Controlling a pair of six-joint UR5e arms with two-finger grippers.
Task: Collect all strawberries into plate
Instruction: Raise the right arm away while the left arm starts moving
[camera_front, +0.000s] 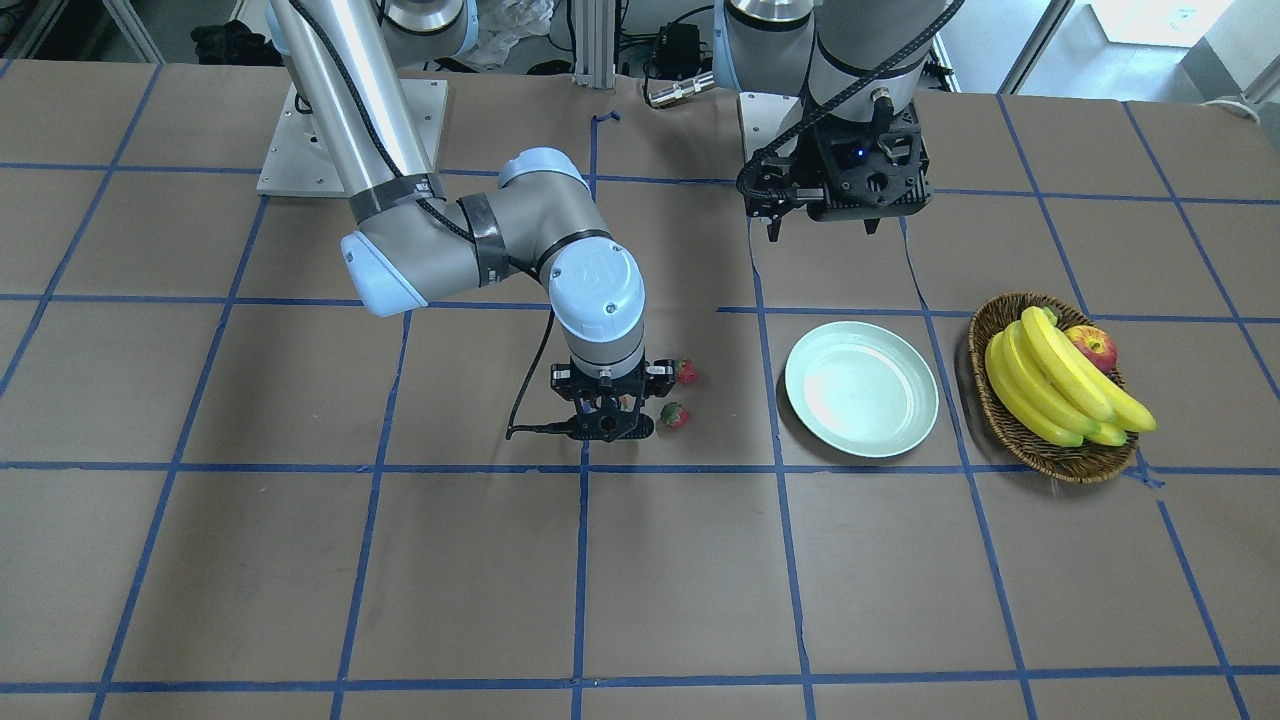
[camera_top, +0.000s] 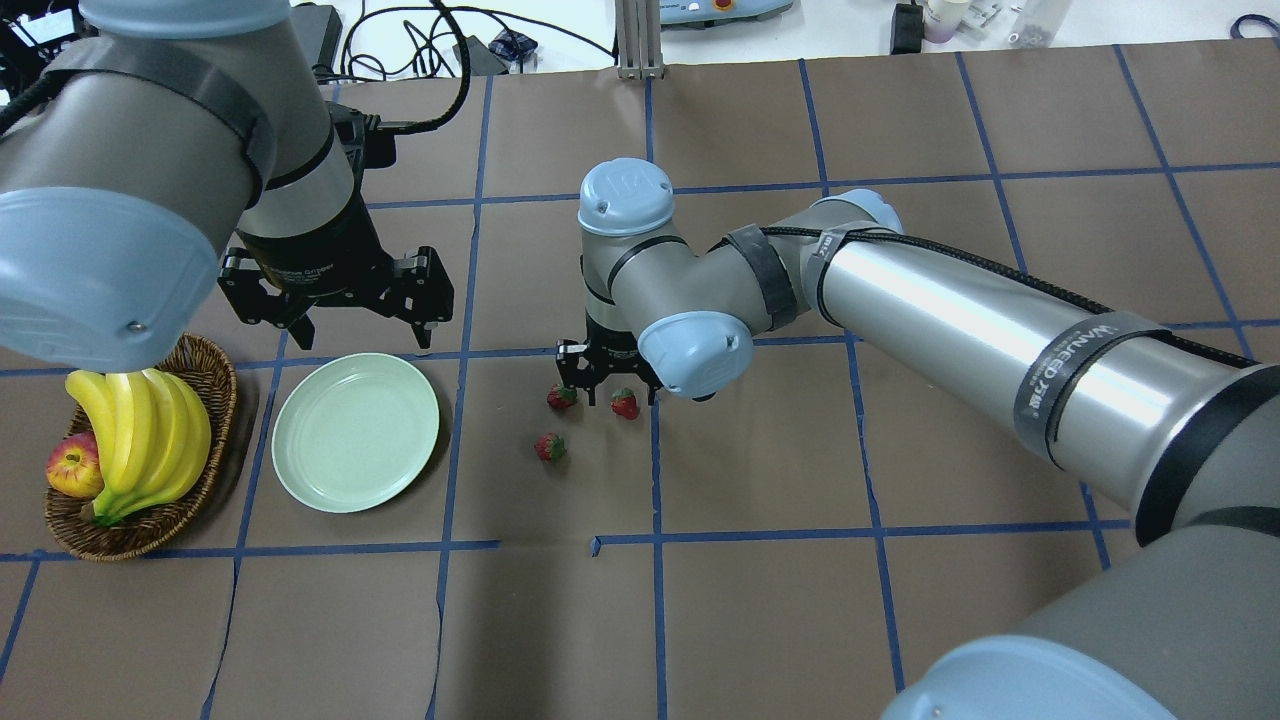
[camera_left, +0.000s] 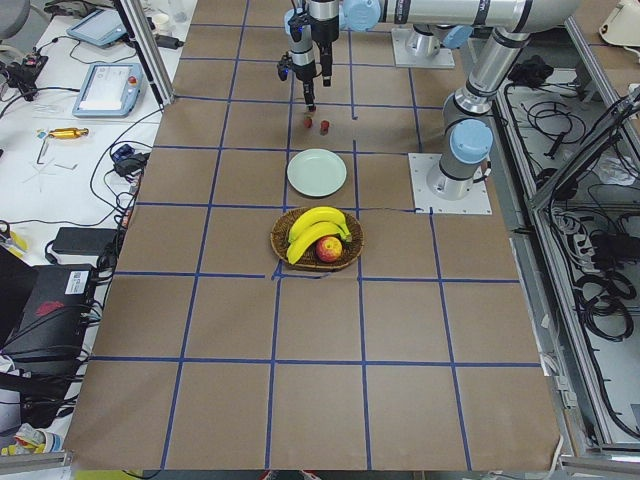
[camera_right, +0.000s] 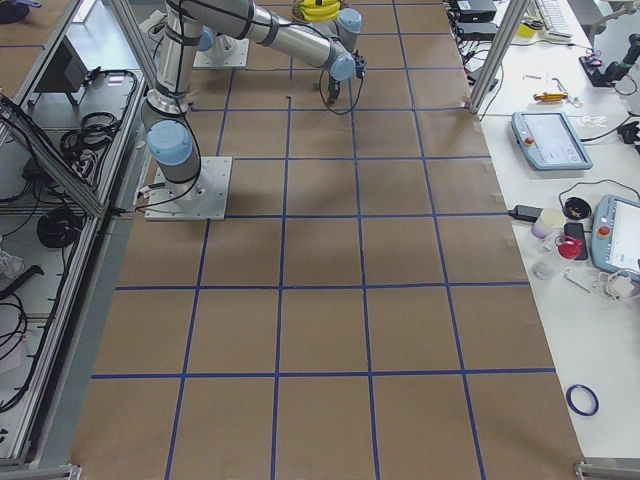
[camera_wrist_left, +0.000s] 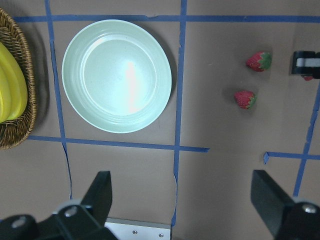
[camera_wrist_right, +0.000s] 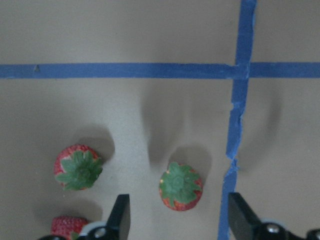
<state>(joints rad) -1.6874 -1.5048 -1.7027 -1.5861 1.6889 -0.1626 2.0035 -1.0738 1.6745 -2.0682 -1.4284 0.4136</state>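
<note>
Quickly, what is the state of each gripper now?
Left gripper: open, empty.
Right gripper: open, one finger on each side of a strawberry.

Overhead camera looks forward and down on the table (camera_top: 750, 600); front-facing camera looks steeply down from the opposite side; two end cameras view it lengthwise from afar; both wrist cameras look straight down, the right nearest, sharing the strawberries (camera_wrist_left: 245, 98).
</note>
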